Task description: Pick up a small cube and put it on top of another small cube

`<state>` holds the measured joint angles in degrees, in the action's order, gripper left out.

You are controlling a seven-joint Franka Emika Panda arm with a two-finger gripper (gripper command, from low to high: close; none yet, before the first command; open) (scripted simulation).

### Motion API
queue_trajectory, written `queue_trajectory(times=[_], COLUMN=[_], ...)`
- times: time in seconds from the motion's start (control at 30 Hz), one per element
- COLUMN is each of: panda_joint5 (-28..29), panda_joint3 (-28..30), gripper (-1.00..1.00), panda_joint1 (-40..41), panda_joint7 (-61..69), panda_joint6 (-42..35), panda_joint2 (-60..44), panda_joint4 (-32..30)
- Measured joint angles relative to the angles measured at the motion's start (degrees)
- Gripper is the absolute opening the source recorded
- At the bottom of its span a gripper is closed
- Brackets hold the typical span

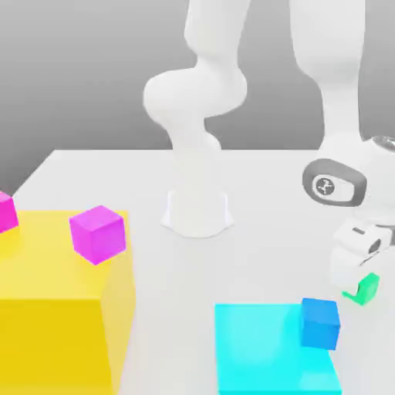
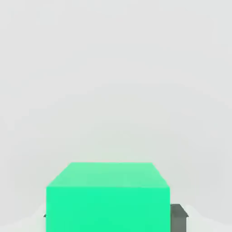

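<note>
Green cube (image 2: 108, 199) sits between the gripper (image 1: 356, 287) fingers, low over the table (image 1: 262, 193).

It is small, plain, with sharp edges and flat smooth faces; I judge it light and stiff, maybe a little slippery, so two opposite side faces are the best hold. Jaws seem clenched on it. In the exterior view it is just beside the blue cube (image 1: 320, 322), which rests on the cyan block (image 1: 262, 355).

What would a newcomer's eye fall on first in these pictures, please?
Probably the big yellow block at the exterior view's left, with a magenta cube on top. Next, the cyan block carrying a small blue cube, and the gripper down at the small green cube beside it.
</note>
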<state>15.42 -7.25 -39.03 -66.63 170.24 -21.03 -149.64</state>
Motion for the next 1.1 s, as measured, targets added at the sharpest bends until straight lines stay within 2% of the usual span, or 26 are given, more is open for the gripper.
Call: queue_trajectory(times=[0.1, 0.2, 0.27, 0.47, 0.83, 1.0, 1.1], panda_joint5=[-2.23, -6.90, -10.16, -13.52, -10.67, -8.35, -8.27], panda_joint3=[-2.06, -5.10, -4.68, 3.07, 20.95, 29.97, 36.12], gripper=[-1.00, -1.00, -1.00, -1.00, -1.00, -1.00, -1.00], panda_joint1=[1.55, 3.56, 5.44, 21.86, 38.04, 45.49, 49.41], panda_joint7=[1.80, 5.28, 10.33, 30.96, 58.18, 68.69, 75.83], panda_joint6=[-2.91, -7.49, -11.15, -23.98, -42.32, -48.11, -44.97], panda_joint2=[3.72, 9.68, 13.54, 23.15, 34.59, 37.47, 33.92], panda_joint4=[-0.83, -2.14, -1.81, 3.77, 11.37, 13.28, 12.92])
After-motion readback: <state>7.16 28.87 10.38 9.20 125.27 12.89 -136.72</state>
